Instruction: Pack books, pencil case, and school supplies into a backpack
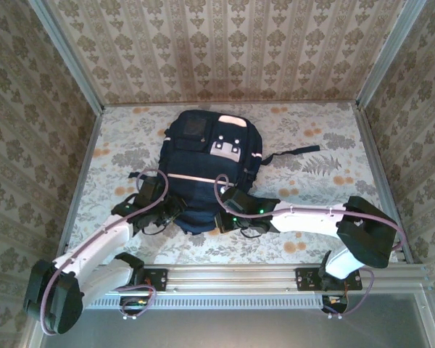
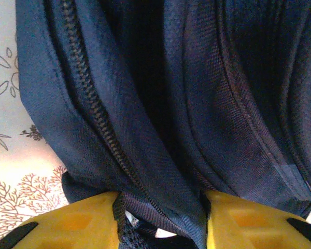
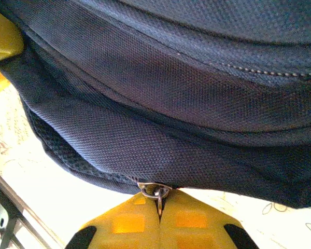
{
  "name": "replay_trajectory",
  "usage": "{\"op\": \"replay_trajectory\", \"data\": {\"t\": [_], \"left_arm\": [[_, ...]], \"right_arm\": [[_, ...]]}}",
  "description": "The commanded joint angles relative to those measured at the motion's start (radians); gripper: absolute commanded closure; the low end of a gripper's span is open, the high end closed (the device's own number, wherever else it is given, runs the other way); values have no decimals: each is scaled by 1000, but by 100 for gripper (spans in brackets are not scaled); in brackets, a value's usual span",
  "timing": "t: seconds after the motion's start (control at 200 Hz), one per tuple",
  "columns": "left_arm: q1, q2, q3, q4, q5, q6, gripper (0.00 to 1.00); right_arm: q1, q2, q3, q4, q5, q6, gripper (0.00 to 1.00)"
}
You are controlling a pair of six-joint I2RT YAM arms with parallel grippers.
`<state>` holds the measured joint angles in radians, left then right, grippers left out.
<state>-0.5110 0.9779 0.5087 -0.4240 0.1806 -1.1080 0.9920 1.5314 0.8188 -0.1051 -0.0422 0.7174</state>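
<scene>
The backpack (image 1: 203, 156) is navy weave with a pale stripe and grey patches, lying flat mid-worktop with one end toward the near edge; I cannot see inside it. My left pincer (image 2: 163, 220) is clamped on a fold of its fabric beside the zip teeth (image 2: 93, 109). My right pincer (image 3: 159, 215) is pressed together on the metal zipper pull (image 3: 155, 190).

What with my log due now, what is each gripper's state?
Left gripper: closed on a fold of the large navy blue fabric backpack.
Right gripper: closed on its small metal zipper pull.
</scene>
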Motion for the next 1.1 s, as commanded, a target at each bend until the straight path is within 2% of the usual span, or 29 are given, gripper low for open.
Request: {"op": "replay_trajectory", "data": {"t": [0.0,0.115,0.255,0.505,0.68,0.835,0.96,1.09], "left_arm": [[-1,20,-12,14,-29,29,53],[-24,25,-6,28,-32,20,55],[-25,30,-5,1,-67,23,56],[1,55,-24,-26,-87,30,60],[2,68,-13,-21,-71,40,60],[-12,-22,56,-100,-87,72,52],[-13,-130,101,-198,-102,69,37],[-29,-156,80,-196,-32,-7,34]], "right_arm": [[-15,-24,7,-109,-59,-22,100],[-7,13,53,-89,-111,-4,100],[-14,47,106,-162,-41,-44,100],[-123,50,88,-252,17,-119,100],[-128,25,86,-197,-66,-130,100],[-89,6,74,-102,-135,-85,100],[-37,28,92,-47,-139,-31,100],[12,76,125,-1,-134,24,100]]}}
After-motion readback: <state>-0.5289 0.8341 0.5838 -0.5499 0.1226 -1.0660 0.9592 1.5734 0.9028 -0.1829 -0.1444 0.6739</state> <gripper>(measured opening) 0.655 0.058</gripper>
